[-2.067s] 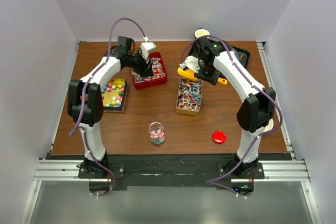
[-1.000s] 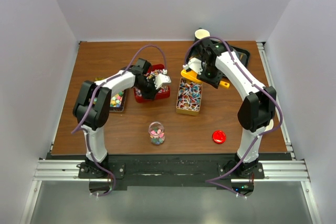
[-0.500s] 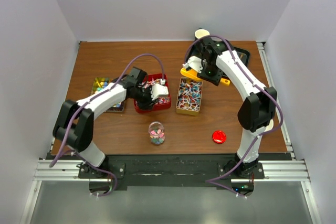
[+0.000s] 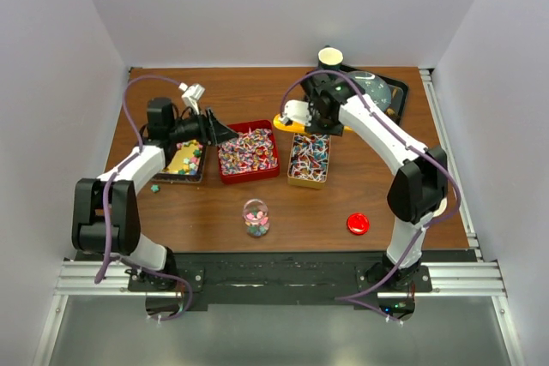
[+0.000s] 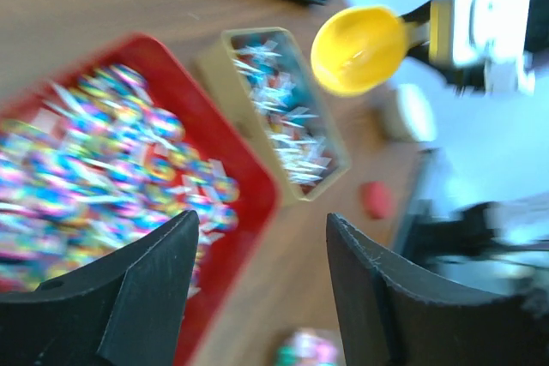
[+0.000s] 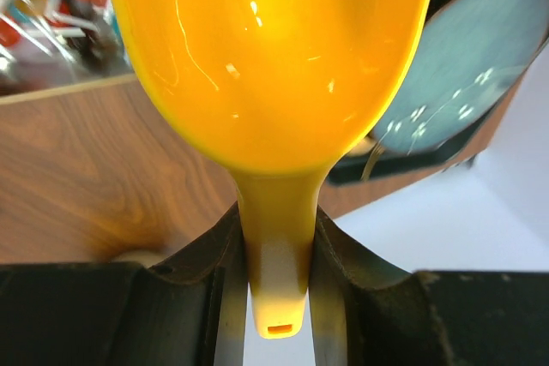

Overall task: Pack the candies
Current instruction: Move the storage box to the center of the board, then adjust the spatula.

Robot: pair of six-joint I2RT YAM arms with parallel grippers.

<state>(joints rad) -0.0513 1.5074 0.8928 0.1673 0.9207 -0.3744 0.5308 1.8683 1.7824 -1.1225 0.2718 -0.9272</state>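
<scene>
Brown table [image 4: 343, 195] holds trays [image 4: 249, 178] full of candies [image 4: 249, 150]; the jar [image 4: 256, 217] has few, its lid [image 4: 358, 224] off. Empty left claw [image 4: 223, 132] gapes; right claw [image 6: 274, 255] grips the scoop [image 6: 274, 57].

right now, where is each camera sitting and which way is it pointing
Top external: fixed above and behind the arm bases, looking down on the table; both arms show, left hand beside the red tray, right hand holding the yellow scoop.
Left wrist: on the left arm, looking past its open fingers across the red tray to the gold tin and scoop.
Right wrist: on the right arm, looking along its fingers, shut on the scoop handle, teal plate behind.
Shared: the scoop shows in all three.
</scene>
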